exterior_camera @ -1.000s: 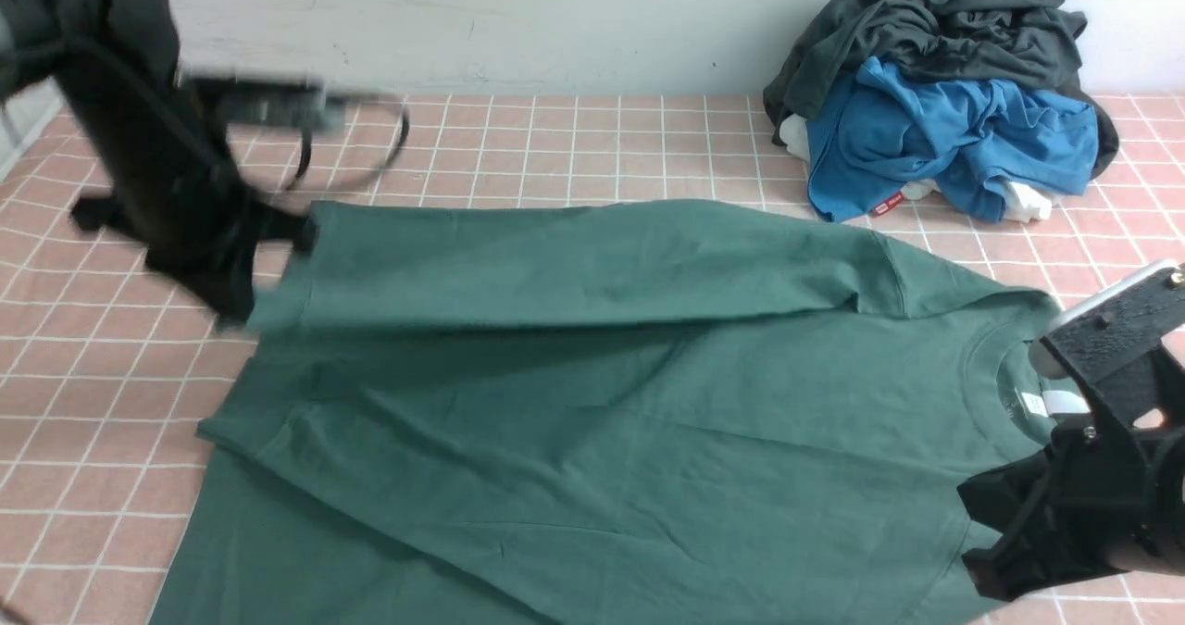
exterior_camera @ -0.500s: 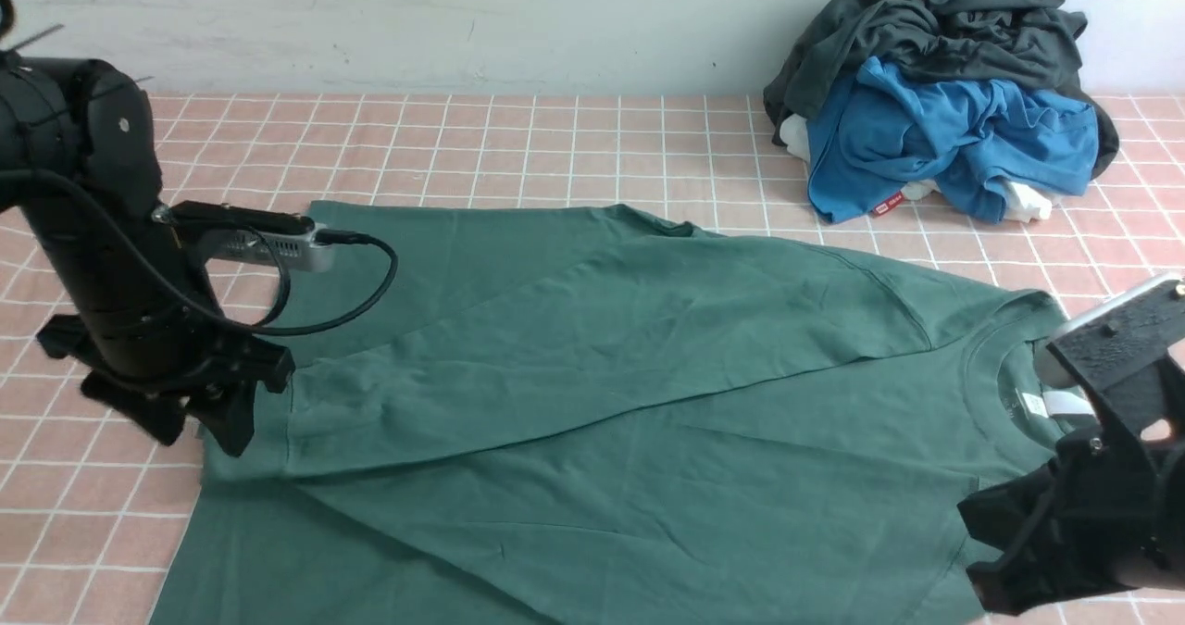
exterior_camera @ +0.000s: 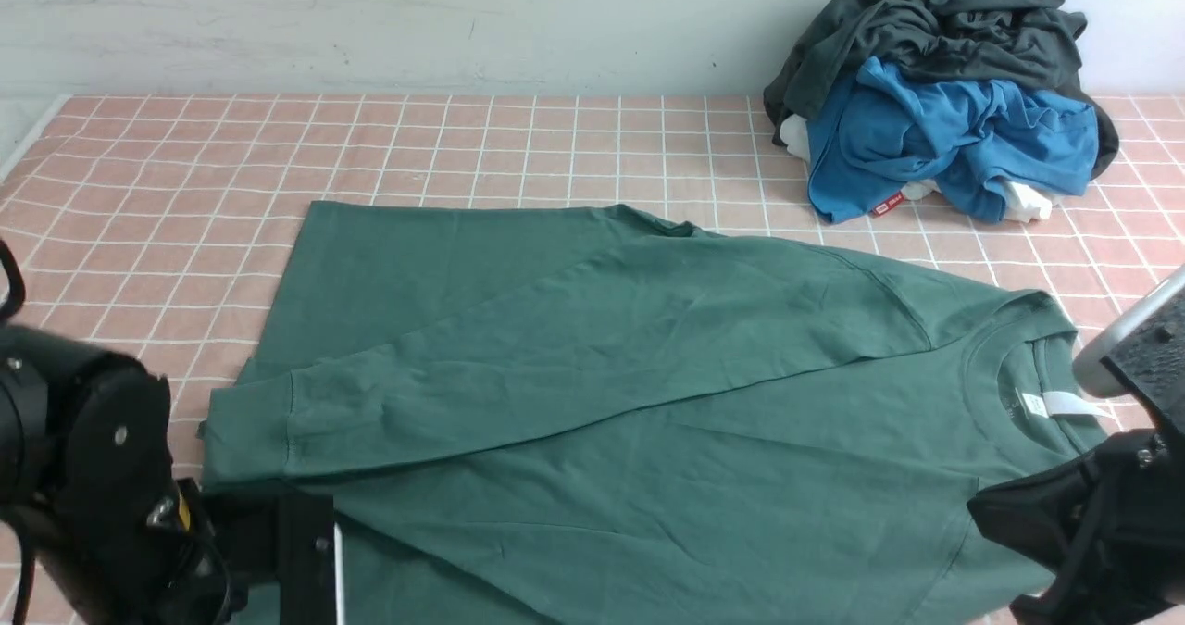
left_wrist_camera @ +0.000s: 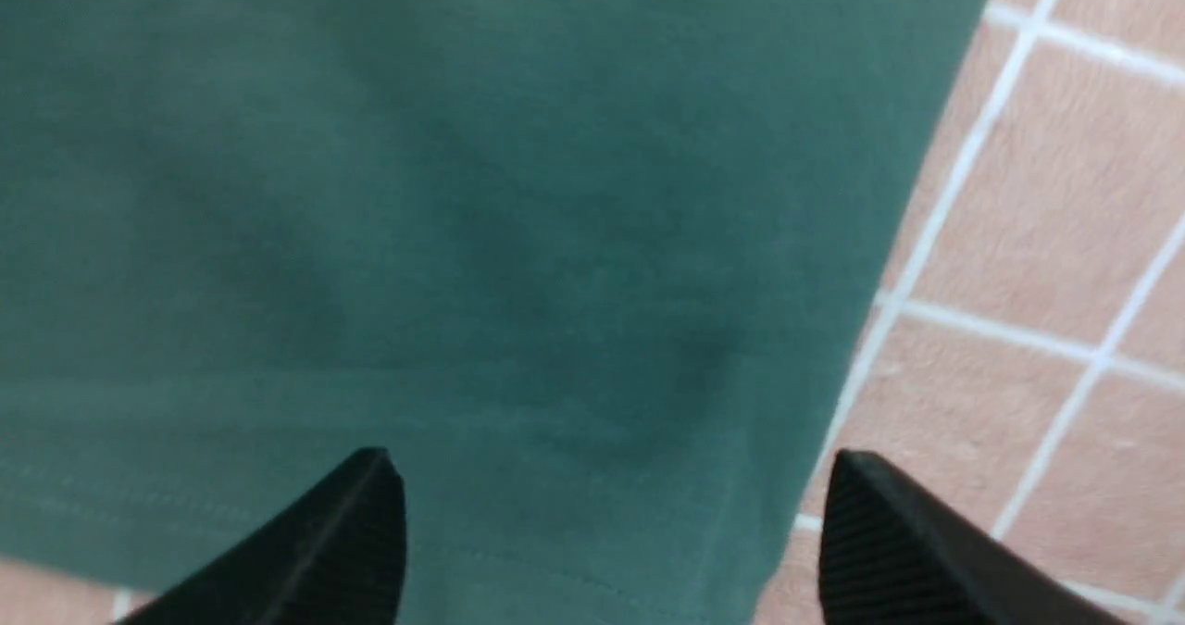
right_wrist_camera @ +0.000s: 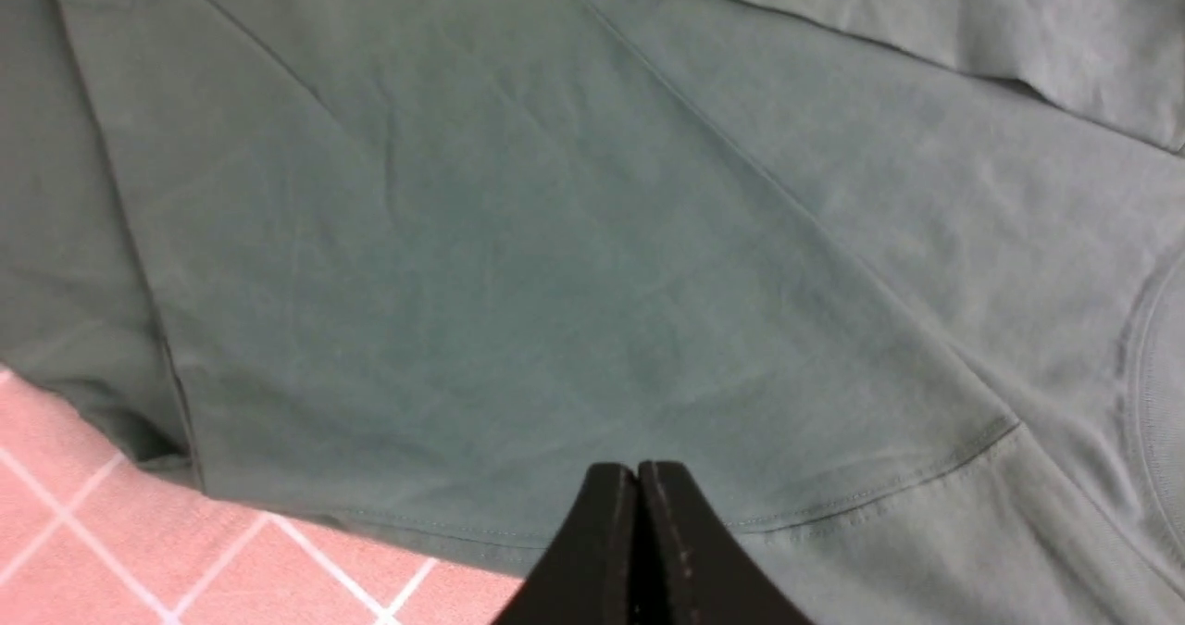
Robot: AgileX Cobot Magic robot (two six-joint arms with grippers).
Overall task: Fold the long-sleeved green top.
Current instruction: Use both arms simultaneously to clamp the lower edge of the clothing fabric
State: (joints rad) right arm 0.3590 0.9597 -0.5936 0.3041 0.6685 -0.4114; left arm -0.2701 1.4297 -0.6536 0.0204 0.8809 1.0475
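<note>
Left arm pulled back; sleeve [exterior_camera: 555,356] now lies across the green long-sleeved top [exterior_camera: 648,486].
Spread on pink checked cloth [exterior_camera: 463,143]. Left gripper [left_wrist_camera: 611,532] gapes empty above the hem, right gripper [right_wrist_camera: 637,514] clenched empty; a low sweep could drag the sleeve askew.

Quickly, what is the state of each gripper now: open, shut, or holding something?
Left gripper: open, holding nothing, above the edge of the green top.
Right gripper: shut, with no cloth visible between its jaws.
</note>
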